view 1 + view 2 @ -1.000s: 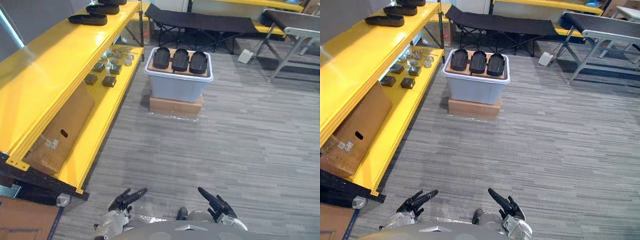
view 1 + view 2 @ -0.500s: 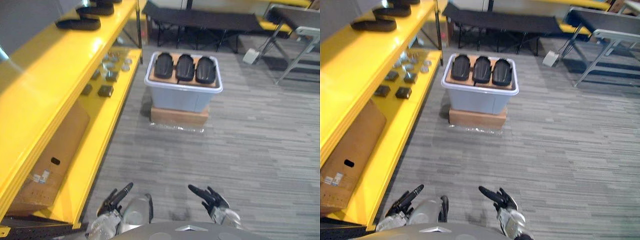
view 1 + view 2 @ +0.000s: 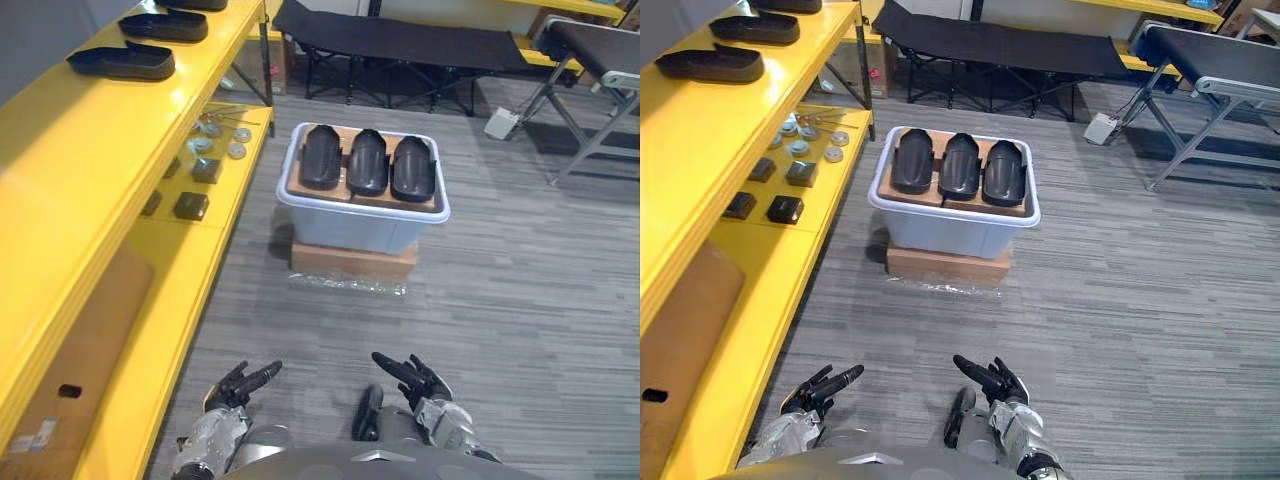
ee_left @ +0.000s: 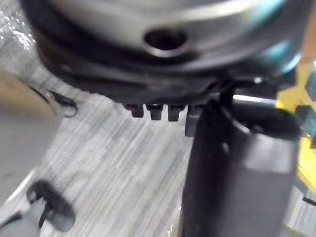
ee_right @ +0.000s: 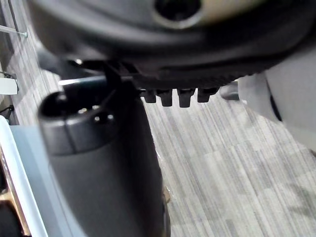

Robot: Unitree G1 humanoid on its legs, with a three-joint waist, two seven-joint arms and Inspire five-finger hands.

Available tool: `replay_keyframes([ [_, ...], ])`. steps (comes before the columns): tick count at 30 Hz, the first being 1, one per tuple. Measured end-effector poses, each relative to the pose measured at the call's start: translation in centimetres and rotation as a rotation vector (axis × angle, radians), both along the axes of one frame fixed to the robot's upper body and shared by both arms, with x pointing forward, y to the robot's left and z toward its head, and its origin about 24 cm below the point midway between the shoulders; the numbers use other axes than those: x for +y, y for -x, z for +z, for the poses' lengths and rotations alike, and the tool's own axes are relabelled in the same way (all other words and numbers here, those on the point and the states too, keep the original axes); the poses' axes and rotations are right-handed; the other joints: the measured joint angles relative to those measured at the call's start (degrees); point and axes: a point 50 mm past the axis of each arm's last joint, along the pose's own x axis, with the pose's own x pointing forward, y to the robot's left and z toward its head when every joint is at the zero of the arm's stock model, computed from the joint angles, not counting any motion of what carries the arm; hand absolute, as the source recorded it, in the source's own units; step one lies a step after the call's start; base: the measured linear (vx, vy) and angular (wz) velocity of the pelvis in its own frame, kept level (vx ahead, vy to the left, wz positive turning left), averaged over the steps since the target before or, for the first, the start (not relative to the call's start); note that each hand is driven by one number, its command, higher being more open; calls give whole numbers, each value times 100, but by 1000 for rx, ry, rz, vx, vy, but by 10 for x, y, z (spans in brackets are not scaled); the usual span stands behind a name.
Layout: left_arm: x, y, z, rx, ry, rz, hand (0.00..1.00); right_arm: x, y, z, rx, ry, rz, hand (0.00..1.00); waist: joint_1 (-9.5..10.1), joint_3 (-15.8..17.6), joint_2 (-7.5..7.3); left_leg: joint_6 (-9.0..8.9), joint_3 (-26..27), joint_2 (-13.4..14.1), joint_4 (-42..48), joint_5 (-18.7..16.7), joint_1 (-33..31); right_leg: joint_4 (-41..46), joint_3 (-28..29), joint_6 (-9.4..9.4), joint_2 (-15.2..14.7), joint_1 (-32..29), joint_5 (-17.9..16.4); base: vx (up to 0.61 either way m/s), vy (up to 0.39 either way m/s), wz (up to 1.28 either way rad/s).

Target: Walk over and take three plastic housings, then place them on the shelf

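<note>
Robot has walked closer to grey bin (image 3: 360, 218) holding three housings (image 3: 367, 160); left hand (image 3: 232, 390) and right hand (image 3: 418, 382) empty, fingers spread, out of reach.

The right hand (image 5: 103, 163) hangs over grey floor (image 5: 232, 173).

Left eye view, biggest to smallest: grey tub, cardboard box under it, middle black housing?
1. grey tub
2. cardboard box, though the tub hides most of it
3. middle black housing

Bright, even indoor light; soft glare on the yellow shelf (image 3: 120, 130).
</note>
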Motion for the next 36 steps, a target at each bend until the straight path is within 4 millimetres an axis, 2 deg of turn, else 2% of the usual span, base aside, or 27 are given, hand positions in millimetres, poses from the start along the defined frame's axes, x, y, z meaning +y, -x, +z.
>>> replay_keyframes([
  [1, -10, 0, -1, -7, 37, 1, 100, -7, -2, 2, -5, 19, -18, 100, -1, -40, 208, -97, 27, 275, 129, -39, 37, 205, -33, -48, 179, 9, -317, 325, -256, -10],
  [3, -22, 0, -2, -10, 69, 9, 100, -11, -2, 2, 0, 32, -28, 100, -2, -73, 324, -150, 37, 464, 368, -22, -16, 277, -51, -87, 351, 2, -532, 294, -238, -17],
  [5, -21, 0, -2, -10, 99, 51, 100, -10, -2, 1, 15, 33, -9, 100, -6, -96, 359, -187, -21, 651, 1148, 44, -320, 231, -68, -151, 550, 111, -706, 279, -230, -17],
  [6, -19, 2, -2, -10, 117, 102, 100, -9, 2, -1, 35, 35, 5, 100, -7, -105, 371, -202, -117, 805, 1956, 218, -627, 145, -70, -211, 692, 279, -783, 278, -188, -19],
  [7, -15, 3, -2, -25, 134, 171, 100, -9, 5, -2, 49, 38, 19, 100, -4, -113, 389, -159, -277, 943, 2911, 651, -1046, -21, -51, -258, 846, 482, -817, 277, -176, -18],
  [8, -13, 3, -1, -36, 136, 192, 100, -9, 6, -2, 57, 48, 34, 100, -8, -120, 404, -153, -366, 1028, 3402, 991, -1290, -160, -42, -270, 917, 618, -823, 284, -141, -13],
  [9, -12, 2, 0, -52, 133, 211, 100, -9, 9, -3, 73, 60, 57, 100, -3, -101, 400, -169, -431, 1190, 4199, 1153, -1709, -427, -26, -321, 1065, 914, -834, 288, -119, -7],
  [10, -12, 1, 1, -61, 131, 208, 100, -13, 11, -4, 86, 75, 68, 100, 3, -126, 458, -209, -362, 1237, 4439, 906, -1989, -628, -14, -292, 1141, 1201, -787, 293, -99, -6],
  [11, -12, 1, 1, -63, 132, 206, 100, -14, 12, -4, 90, 77, 64, 100, 6, -121, 447, -188, -284, 1207, 4356, 780, -2084, -712, -1, -292, 1158, 1318, -788, 290, -48, -12],
  [12, -13, 0, 1, -68, 125, 194, 100, -17, 10, -4, 90, 80, 51, 100, 33, -119, 448, -149, -143, 1030, 3811, 543, -2193, -852, 93, -338, 1129, 1517, -832, 276, 37, -35],
  [13, -16, -1, 2, -79, 126, 194, 100, -18, 6, -2, 81, 88, 51, 100, 128, -107, 420, -73, -2, 736, 2873, 427, -2254, -889, 253, -311, 1015, 1569, -866, 256, 78, -48],
  [14, -16, -2, 2, -84, 126, 197, 100, -19, 3, -1, 74, 92, 51, 100, 175, -89, 403, -51, 51, 585, 2334, 447, -2282, -894, 338, -278, 959, 1577, -889, 223, 136, -61],
  [15, -15, -1, 2, -81, 123, 198, 100, -20, 0, 0, 67, 101, 52, 100, 220, -58, 411, -52, 92, 403, 1501, 593, -2284, -894, 455, -215, 906, 1594, -928, 236, 192, -71],
  [16, -16, 6, 0, -63, 125, 205, 100, -20, -2, 1, 65, 108, 52, 100, 294, -16, 482, 2, 218, 357, 566, 1254, -2245, -888, 586, -73, 892, 1670, -1015, 262, 202, -72],
  [17, -15, 12, -2, -44, 123, 216, 100, -18, 0, 0, 71, 104, 56, 100, 337, -15, 464, 179, 325, 349, 492, 1389, -2154, -896, 651, -27, 873, 1719, -1045, 338, 199, -58],
  [18, -11, 22, -4, -19, 112, 227, 100, -10, 0, -1, 73, 90, 68, 100, 335, -41, 363, 266, 455, 234, 350, 1373, -2052, -918, 621, 58, 733, 1796, -1086, 307, 124, -22],
  [20, -4, 19, -3, -28, 87, 225, 100, -5, -4, 0, 55, 82, 65, 100, 397, 34, 212, 486, 579, 155, 424, 1271, -2079, -931, 532, 209, 612, 1819, -1094, 351, 107, -5],
  [23, -5, 15, -1, -43, 84, 224, 100, -3, -3, 0, 52, 82, 59, 100, 490, 40, 173, 615, 722, 138, 753, 920, -1999, -931, 363, 337, 528, 2058, -1152, 256, 64, 0],
  [24, -4, 16, -2, -38, 78, 219, 100, -3, -3, 0, 46, 79, 59, 100, 492, 24, 146, 653, 723, 84, 750, 726, -1911, -758, 326, 486, 453, 2082, -1256, 185, 73, -2],
  [26, -5, 17, -3, -21, 65, 193, 100, -4, -4, 1, 34, 75, 62, 100, 464, -4, 172, 634, 720, 32, 524, 634, -1634, 206, 302, 620, 270, 1745, -1438, 184, 91, 0],
  [27, -4, 18, -3, -12, 46, 167, 100, -4, -1, 0, 32, 81, 66, 100, 448, -18, 180, 703, 719, 34, 330, 730, -1432, 784, 85, 640, 122, 1546, -1475, 173, 61, 4],
  [28, -4, 19, -3, -8, 34, 147, 100, -2, 6, -3, 48, 85, 85, 100, 454, -61, 116, 714, 718, 29, 248, 743, -1313, 921, -410, 512, -66, 1509, -1553, 183, 39, 2],
  [29, -1, 19, -3, -9, 23, 139, 100, 0, 8, -4, 53, 83, 98, 100, 470, -70, 92, 713, 714, 29, 231, 742, -1270, 880, -557, 465, -130, 1489, -1583, 186, -23, 8],
  [31, 6, 17, -1, -6, -10, 103, 100, 1, 10, -6, 61, 77, 113, 100, 307, -103, 38, 676, 491, 93, 193, 745, -1242, 442, -609, 471, -159, 1360, -1578, 178, -92, 33],
  [32, 9, 15, 0, -8, -20, 93, 100, 1, 10, -5, 59, 79, 118, 100, 265, -84, 82, 648, 413, 125, 178, 756, -1242, 378, -580, 472, -159, 1296, -1577, 151, -145, 54],
  [35, 16, 8, 1, -1, -20, 88, 100, 0, 15, -6, 49, 80, 147, 100, 117, -89, 79, 440, -37, 241, 129, 822, -1241, 148, -23, 496, -138, 971, -1276, 136, -225, 69],
  [36, 19, 8, 1, 1, -27, 90, 100, 1, 17, -6, 44, 83, 166, 100, 114, -131, -39, 349, -184, 211, 87, 831, -1237, 88, 245, 443, -115, 911, -768, 61, -229, 72],
])
